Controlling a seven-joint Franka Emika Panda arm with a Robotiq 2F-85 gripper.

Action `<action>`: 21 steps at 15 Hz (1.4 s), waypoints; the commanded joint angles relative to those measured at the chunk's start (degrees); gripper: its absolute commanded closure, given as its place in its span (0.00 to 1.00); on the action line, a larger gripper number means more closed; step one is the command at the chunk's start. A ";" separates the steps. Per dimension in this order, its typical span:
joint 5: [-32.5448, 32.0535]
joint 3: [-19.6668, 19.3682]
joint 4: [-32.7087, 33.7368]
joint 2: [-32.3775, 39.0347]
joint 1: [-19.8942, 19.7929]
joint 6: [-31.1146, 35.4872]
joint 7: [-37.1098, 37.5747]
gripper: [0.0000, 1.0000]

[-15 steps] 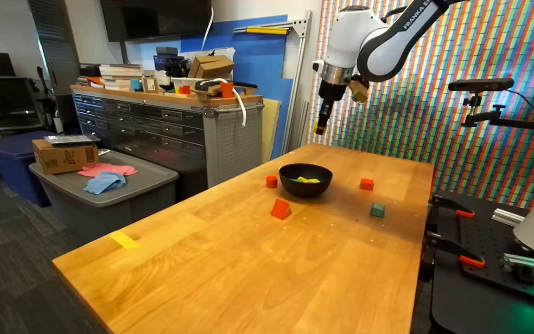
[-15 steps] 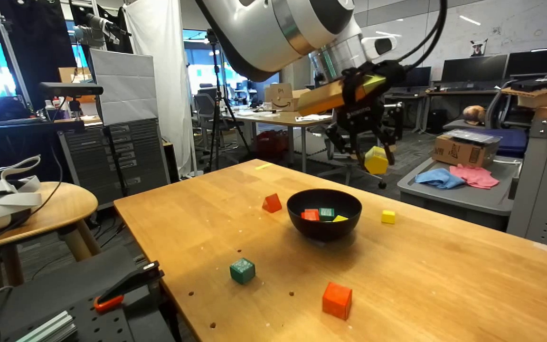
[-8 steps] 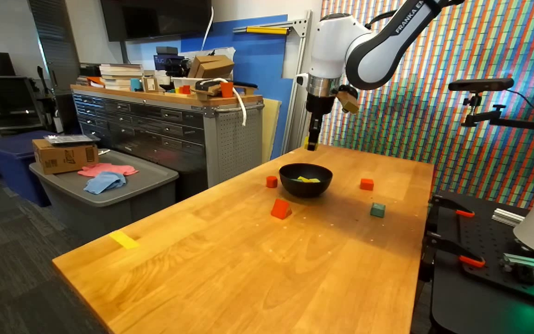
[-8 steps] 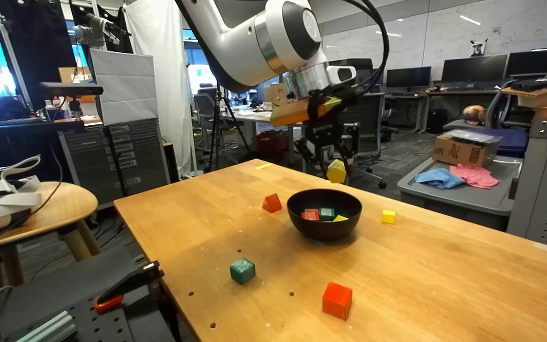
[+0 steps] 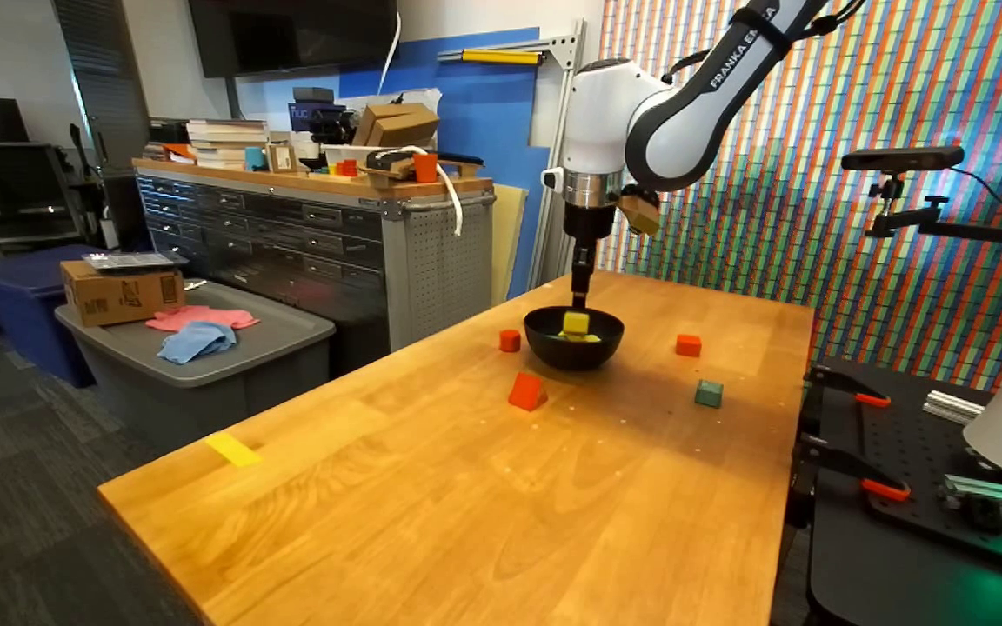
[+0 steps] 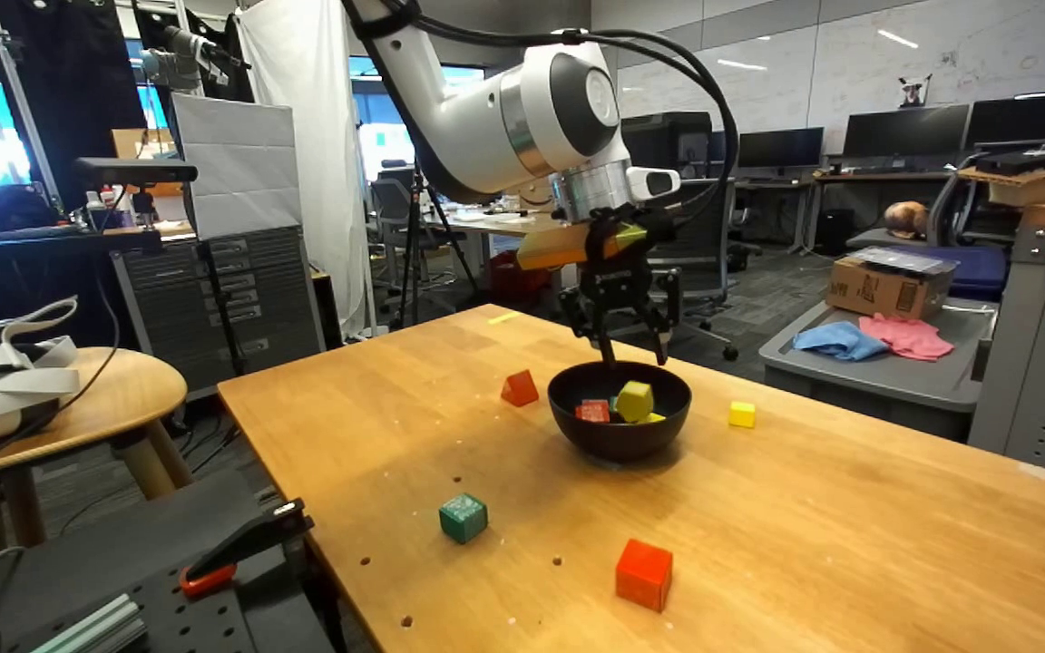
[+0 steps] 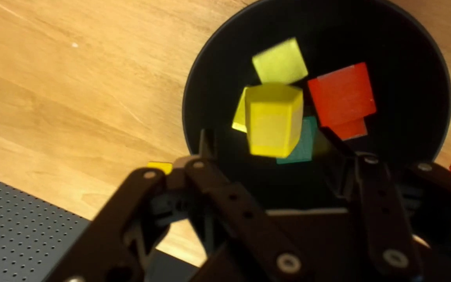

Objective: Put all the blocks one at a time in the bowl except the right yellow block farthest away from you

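Observation:
My gripper [image 6: 636, 356] stands open above the black bowl [image 6: 620, 446], nothing between its fingers. Just beneath it, a yellow block [image 6: 635, 402] is within the bowl; whether it is falling or resting I cannot tell. The wrist view shows more blocks inside: a yellow block [image 7: 280, 62], a red block [image 7: 342, 96] and a partly covered green block [image 7: 303, 147]. On the table lie a red wedge-shaped block [image 6: 520, 388], a green block [image 6: 463, 518], a red block [image 6: 644, 575] and a small yellow block [image 6: 741, 414]. Beside the bowl sits another red block [image 5: 510, 341].
Black and orange clamps [image 5: 853, 469] grip the table's edge at the robot's side. A strip of yellow tape [image 5: 233, 449] is stuck near a table corner. Past the table stands a grey bin [image 6: 885, 363] with cloths and a box on it.
The gripper has come down over the bowl with the yellow block. Its fingers have since spread and let go, and the block has dropped below them into the bowl.

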 commanded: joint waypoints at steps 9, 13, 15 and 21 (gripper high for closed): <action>15.03 -1.22 -9.32 -19.20 -8.46 -6.11 -16.41 0.00; 13.07 -2.47 -9.35 -18.17 -9.20 -6.08 -15.29 0.00; 12.83 -3.18 -10.71 -18.67 -9.81 -5.23 -15.70 0.00; 13.40 -3.01 -14.58 -20.26 -9.67 -8.10 -14.81 0.00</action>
